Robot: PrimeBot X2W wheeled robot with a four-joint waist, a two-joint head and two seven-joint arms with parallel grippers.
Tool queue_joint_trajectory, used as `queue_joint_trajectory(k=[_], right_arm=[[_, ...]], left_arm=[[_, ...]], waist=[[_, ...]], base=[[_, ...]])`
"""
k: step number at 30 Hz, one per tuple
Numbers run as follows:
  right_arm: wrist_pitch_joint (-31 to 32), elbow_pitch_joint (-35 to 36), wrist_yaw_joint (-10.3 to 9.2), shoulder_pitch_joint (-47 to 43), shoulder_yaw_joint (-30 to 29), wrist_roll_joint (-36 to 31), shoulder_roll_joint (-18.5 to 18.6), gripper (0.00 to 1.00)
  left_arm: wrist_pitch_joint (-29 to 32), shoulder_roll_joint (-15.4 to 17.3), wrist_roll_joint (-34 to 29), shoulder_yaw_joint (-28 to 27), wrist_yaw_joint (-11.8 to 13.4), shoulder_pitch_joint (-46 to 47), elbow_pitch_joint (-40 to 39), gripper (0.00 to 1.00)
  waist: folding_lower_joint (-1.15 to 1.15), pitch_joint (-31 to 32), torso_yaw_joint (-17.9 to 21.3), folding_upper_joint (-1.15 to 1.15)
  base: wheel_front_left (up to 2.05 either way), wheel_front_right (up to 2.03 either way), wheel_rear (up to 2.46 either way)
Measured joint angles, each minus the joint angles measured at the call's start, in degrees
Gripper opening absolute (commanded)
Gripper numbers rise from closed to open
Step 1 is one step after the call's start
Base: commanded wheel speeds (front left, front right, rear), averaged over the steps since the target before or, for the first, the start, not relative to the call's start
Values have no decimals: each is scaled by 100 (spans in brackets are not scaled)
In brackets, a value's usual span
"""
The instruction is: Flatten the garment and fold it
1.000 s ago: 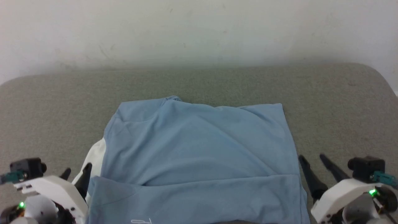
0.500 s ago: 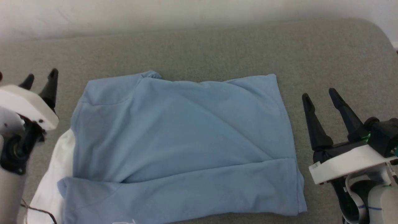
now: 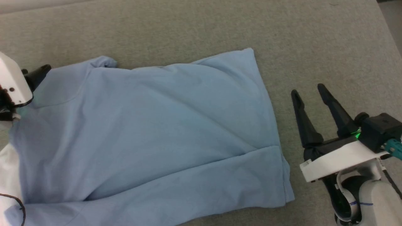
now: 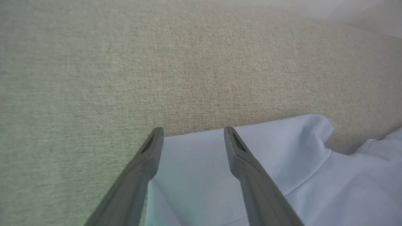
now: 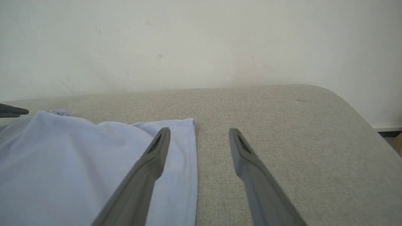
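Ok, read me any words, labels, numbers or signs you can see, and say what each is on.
No text can be read.
The garment: plain light blue fabric, no print visible.
Blue mark below the right gripper: too small to read.

Grey-green felt-like tabletop (image 3: pixel 188 28) with a rounded corner, pale scuffed wall (image 5: pixel 201 40) behind

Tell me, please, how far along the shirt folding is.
Done: the garment lies spread on the grey surface, its near strip apparently folded over. In hand: the left gripper, open, is over its far left corner; the right gripper, open, stands beside the right hem, apart from it. Left: smoothing the diagonal creases, then the main folds.
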State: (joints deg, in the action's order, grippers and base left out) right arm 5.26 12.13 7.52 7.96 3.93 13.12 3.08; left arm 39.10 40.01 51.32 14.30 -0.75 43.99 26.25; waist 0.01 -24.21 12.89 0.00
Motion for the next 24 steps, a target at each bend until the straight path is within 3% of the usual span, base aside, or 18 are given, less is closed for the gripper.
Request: queue_joint_trajectory(k=[12, 13, 14, 15, 16, 17, 18, 24], right_arm=[[3, -211, 0, -1, 51, 123, -2, 100], [9, -214, 0, -1, 30, 135, -2, 100], [13, -219, 0, -1, 12, 159, -2, 100], [26, -220, 0, 0, 13, 167, -2, 100], [29, -220, 0, 1, 18, 196, -2, 100], [36, -222, 0, 2, 19, 214, -2, 100], [64, -224, 0, 3, 18, 223, -2, 100], [138, -275, 0, 49, -34, 260, -2, 100]], left_arm=[[1143, 486, 370, 10, -47, 143, 207, 100], [1230, 502, 404, 14, -48, 144, 162, 92], [1321, 512, 432, 34, -47, 144, 123, 77], [1410, 517, 450, 66, -48, 143, 81, 47], [1500, 519, 475, 89, -47, 139, 46, 32], [1581, 515, 517, 97, -47, 129, 16, 9], [1621, 509, 558, 104, -47, 108, -9, 0], [1621, 374, 656, 144, -112, -24, -163, 0]], waist=[[-3, -341, 506, 0], [-2, -345, 504, 0], [-2, -343, 496, 0], [-3, -339, 484, 0], [-3, -335, 471, 0], [-3, -332, 459, 0], [-2, -328, 447, 0], [-2, -280, 353, 0]], base=[[0, 0, 0], [0, 0, 0], [0, 0, 0], [0, 0, 0], [0, 0, 0], [0, 0, 0], [0, 0, 0], [0, 0, 0]])
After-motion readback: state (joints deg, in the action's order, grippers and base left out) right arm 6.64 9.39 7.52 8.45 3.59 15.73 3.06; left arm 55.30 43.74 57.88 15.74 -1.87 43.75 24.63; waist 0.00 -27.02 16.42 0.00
